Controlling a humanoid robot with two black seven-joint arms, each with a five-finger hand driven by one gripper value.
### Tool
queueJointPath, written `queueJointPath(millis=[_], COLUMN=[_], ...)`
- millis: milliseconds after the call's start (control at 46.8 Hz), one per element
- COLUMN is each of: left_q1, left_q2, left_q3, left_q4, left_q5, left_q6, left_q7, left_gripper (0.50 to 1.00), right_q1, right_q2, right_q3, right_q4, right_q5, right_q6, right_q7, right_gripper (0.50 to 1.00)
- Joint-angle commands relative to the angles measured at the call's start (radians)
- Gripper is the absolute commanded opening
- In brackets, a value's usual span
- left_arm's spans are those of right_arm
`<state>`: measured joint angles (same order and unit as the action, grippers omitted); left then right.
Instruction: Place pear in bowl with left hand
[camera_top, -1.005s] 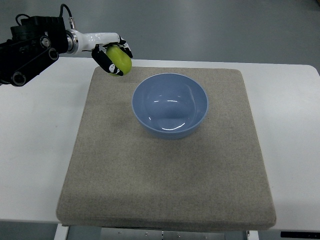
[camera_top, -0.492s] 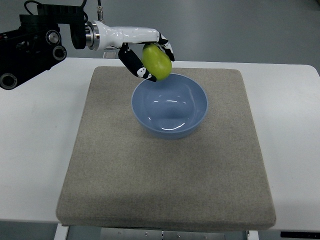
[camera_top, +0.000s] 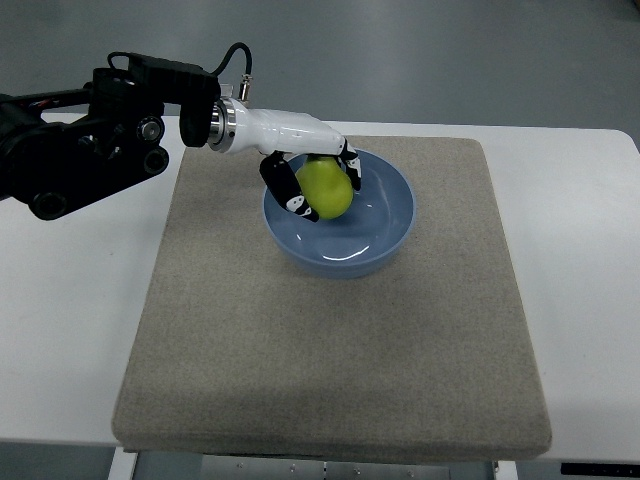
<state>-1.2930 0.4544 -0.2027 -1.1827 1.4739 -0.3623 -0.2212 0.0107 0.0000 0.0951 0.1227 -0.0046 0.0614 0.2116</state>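
Observation:
A blue bowl stands on a grey-brown mat on the white table. My left hand reaches in from the left and is shut on a yellow-green pear. The pear is held inside the bowl's left half, low over its inner wall. The black and white fingers wrap around the pear's left and far sides. I cannot tell whether the pear touches the bowl. The right arm is out of view.
The black left arm lies over the table's far left corner. The white table shows bare around the mat on both sides.
My left hand has carried the pear from the mat's far left corner rightward, over the bowl's rim and into the bowl.

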Motion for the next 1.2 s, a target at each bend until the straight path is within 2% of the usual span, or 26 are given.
queueJointPath(millis=[0,64,150,257,299,321,342,471,684,791,941,1176], left_q1=[0.004,0.004,0.006,0.046,0.063,0.07,0.075,0.08,0.057,0.011,-0.049,-0.032], left_q2=[-0.008,-0.01,-0.011,-0.02,-0.042,-0.052,-0.063,-0.085,-0.079,-0.054,0.027,0.056], left_q3=[0.002,0.011,0.023,0.034,0.034,0.032,0.032,0.028,0.014,0.003,-0.018,-0.077], left_q4=[0.003,0.005,0.018,0.035,0.041,0.044,0.048,0.051,0.046,0.052,0.087,0.322], left_q5=[0.0,0.0,-0.001,-0.014,-0.02,-0.023,-0.027,-0.066,-0.259,-0.395,-0.668,-1.004], left_q6=[0.002,0.005,0.022,0.085,0.121,0.138,0.158,0.241,0.235,0.201,0.105,0.0], left_q7=[0.0,0.0,0.0,0.0,0.0,0.0,0.0,0.0,0.003,0.011,0.017,0.031], left_gripper=[0.557,0.593,0.732,0.795,0.931,0.979,0.99,0.994,0.994,0.996,0.994,0.996], right_q1=[0.0,0.0,0.0,0.0,0.0,0.0,0.0,0.0,0.0,0.0,0.0,0.0], right_q2=[0.0,0.0,0.0,0.0,0.0,0.0,0.0,0.0,0.0,0.0,0.0,0.0], right_q3=[0.0,0.0,0.0,0.0,0.0,0.0,0.0,0.0,0.0,0.0,0.0,0.0], right_q4=[0.0,0.002,0.0,0.0,0.0,0.0,0.0,0.0,0.0,0.0,0.0,0.0], right_q5=[0.0,0.0,0.0,0.0,0.0,0.0,0.0,0.0,0.0,0.0,0.0,0.0], right_q6=[0.0,0.0,0.0,0.0,0.0,0.002,0.0,0.0,0.0,0.0,0.0,0.0], right_q7=[0.0,0.0,0.0,0.0,0.0,0.0,0.0,0.0,0.0,0.0,0.0,0.0], right_gripper=[0.926,0.926,0.926,0.926,0.926,0.926,0.926,0.926,0.926,0.926,0.926,0.926])
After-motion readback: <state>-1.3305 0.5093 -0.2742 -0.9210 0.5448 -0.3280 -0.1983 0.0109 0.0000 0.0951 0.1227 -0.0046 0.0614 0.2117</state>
